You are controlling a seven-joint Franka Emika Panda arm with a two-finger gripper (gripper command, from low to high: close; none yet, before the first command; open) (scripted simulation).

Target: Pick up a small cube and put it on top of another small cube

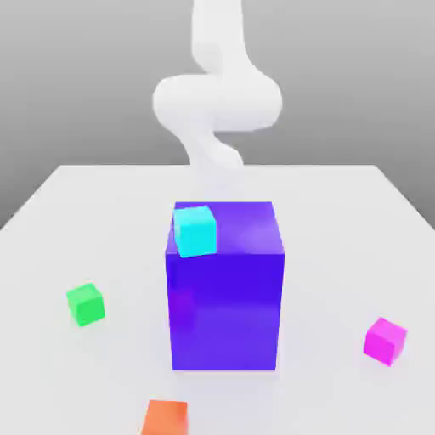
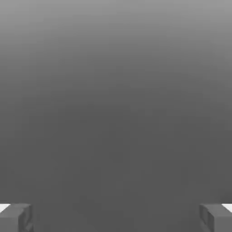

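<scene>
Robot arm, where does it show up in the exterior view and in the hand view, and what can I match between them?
Exterior view: the white arm rises behind the big blue-purple cube, at the table's far edge.
Hand view: its end effector, two grey fingers wide apart at the picture's edge, nothing between them.
Shared landmark: probably the plain grey backdrop.

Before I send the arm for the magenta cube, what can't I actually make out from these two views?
- Orange cube: cut off by the exterior view's bottom edge.
- Table behind the big blue-purple cube: hidden by that cube.
- Arm: blurred, top cut off by the exterior view's edge.
- Fingers: open, cut off at the hand view's corners; plain grey between them.
</scene>
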